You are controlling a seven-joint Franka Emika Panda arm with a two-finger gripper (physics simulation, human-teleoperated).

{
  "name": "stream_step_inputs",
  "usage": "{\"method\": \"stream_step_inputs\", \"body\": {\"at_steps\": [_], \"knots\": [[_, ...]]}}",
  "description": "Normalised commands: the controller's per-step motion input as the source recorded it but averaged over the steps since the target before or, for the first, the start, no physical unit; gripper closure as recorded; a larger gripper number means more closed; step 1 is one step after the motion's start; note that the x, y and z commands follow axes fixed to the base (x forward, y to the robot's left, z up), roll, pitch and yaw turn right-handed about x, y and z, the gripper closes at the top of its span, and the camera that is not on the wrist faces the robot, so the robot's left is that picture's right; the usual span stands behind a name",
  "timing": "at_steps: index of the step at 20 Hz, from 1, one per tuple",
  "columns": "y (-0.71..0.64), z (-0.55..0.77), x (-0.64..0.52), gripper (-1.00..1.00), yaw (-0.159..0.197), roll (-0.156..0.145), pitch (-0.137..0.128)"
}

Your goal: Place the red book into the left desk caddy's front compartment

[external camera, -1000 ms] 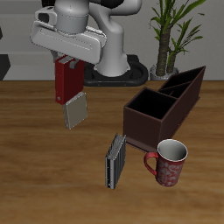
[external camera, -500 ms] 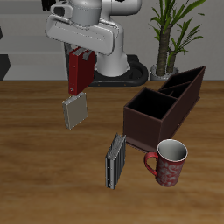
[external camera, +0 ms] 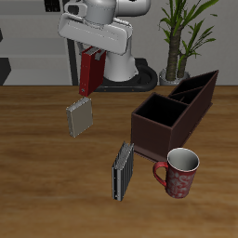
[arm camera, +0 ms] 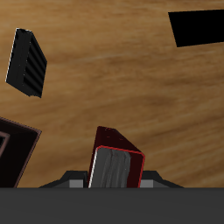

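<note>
My gripper point(external camera: 92, 53) is shut on the red book point(external camera: 89, 72), a dark red hardcover that hangs upright below the fingers, high above the table near its back. In the wrist view the red book point(arm camera: 115, 160) fills the space between the fingers, white page edges showing. The dark brown desk caddy point(external camera: 177, 110) stands on the table some way off to the side of the book, its front compartment point(external camera: 158, 113) open at the top. A corner of the caddy point(arm camera: 16, 150) shows in the wrist view.
A grey book point(external camera: 81, 116) stands tilted on the table below the held book. Another grey book point(external camera: 123, 170) stands nearer the front edge, in the wrist view too point(arm camera: 27, 63). A red mug point(external camera: 179, 173) sits before the caddy. A potted plant point(external camera: 181, 37) stands behind it.
My gripper has risen with the red book and shifted toward the caddy's side. The books on the table, the mug and the caddy have not moved.
</note>
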Motion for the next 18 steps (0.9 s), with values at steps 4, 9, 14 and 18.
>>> {"method": "stream_step_inputs", "body": {"at_steps": [4, 9, 14, 18], "knots": [[0.15, 0.05, -0.33, 1.00, -0.040, -0.032, -0.031], [0.30, -0.04, -0.32, 1.00, 0.014, 0.019, -0.017], [0.26, -0.04, -0.24, 1.00, 0.015, 0.026, -0.023], [0.25, -0.08, -0.19, 1.00, -0.006, 0.035, -0.006]]}}
